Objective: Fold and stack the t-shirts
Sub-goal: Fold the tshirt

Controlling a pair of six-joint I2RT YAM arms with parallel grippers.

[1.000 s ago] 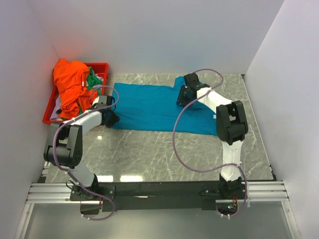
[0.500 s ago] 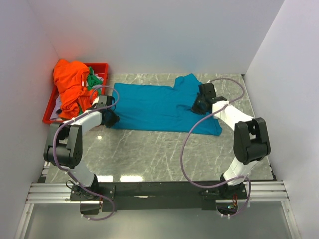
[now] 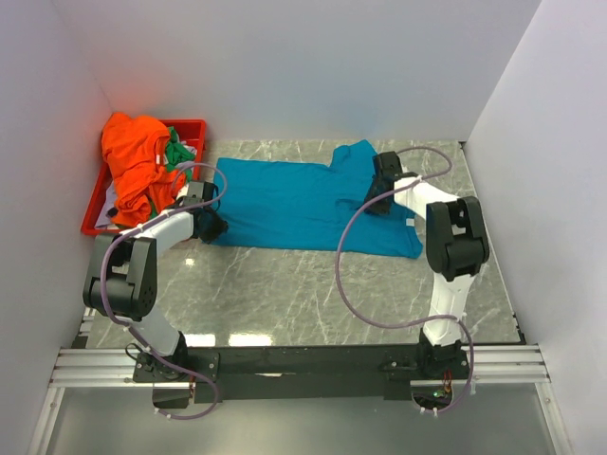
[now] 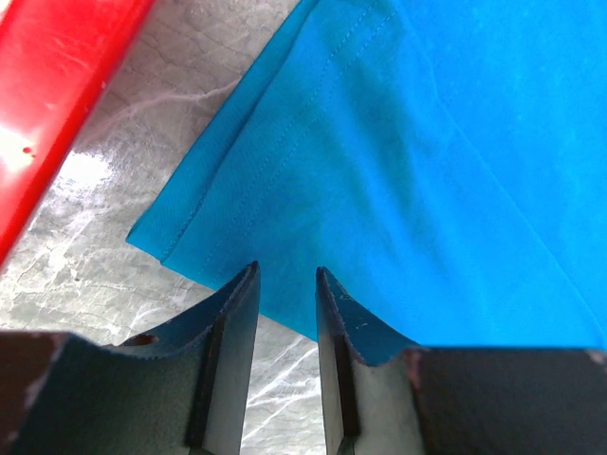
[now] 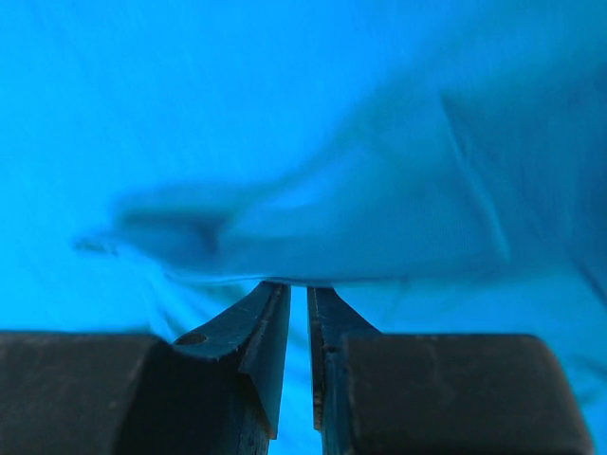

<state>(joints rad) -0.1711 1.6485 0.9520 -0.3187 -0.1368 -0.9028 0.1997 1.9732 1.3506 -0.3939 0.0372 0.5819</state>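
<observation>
left gripper [image 4: 287, 271] at teal t-shirt [image 3: 285, 204] hem, grip we cannot tell | right gripper [image 5: 298, 288] empty, just above 1 fold | risk, we judge: thin pinch slips, cloth bunches

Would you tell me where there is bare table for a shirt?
The widest bare marble lies between left arm and right arm, nearer than the teal shirt. A narrow strip runs right of it, by the wall. Far left is crowded: the orange shirt and green shirt fill the tray.

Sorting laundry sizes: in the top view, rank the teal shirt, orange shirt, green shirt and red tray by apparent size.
teal shirt
orange shirt
red tray, largely covered, so unsure against orange
green shirt, only a scrap shows
</observation>
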